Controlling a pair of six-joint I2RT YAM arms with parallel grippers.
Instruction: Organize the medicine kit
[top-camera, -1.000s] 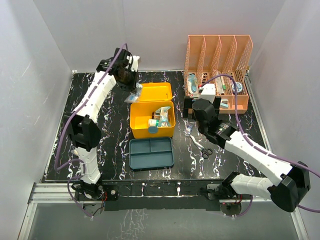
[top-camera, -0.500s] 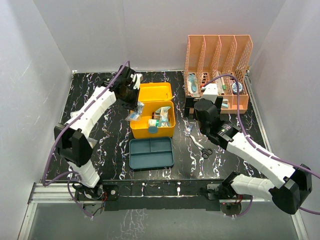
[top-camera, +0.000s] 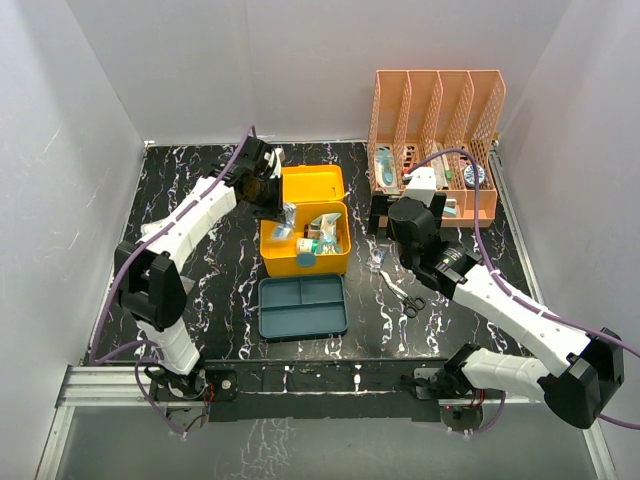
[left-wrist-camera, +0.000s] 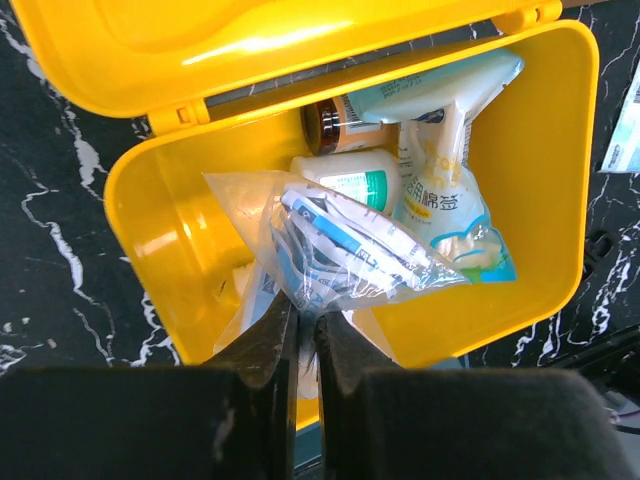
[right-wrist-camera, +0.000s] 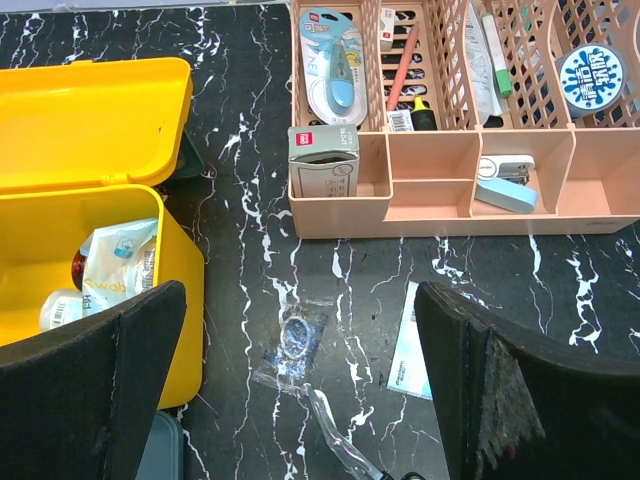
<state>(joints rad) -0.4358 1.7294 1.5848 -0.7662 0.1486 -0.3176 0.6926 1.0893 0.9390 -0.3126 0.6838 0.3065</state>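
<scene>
- The left gripper (left-wrist-camera: 300, 312) is clenched on the edge of a clear bag (left-wrist-camera: 345, 250) of blue-and-white packets, which hangs over the open box
- The medicine kit (top-camera: 305, 264) sits mid-table with its long axis running left to right and its lid (top-camera: 312, 184) thrown back toward the far wall
- Inside it are a brown bottle (left-wrist-camera: 325, 112), a white tub (left-wrist-camera: 350, 180) and a cotton-swab pouch (left-wrist-camera: 445, 200)
- The teal insert tray (top-camera: 303, 306) lies flat just in front of the kit
- The left arm stretches forward, its wrist tipped down over the kit's left end
- The right gripper (right-wrist-camera: 300, 370) is spread wide and grasps nothing, hovering between the kit and the orange rack (right-wrist-camera: 440, 190)
</scene>
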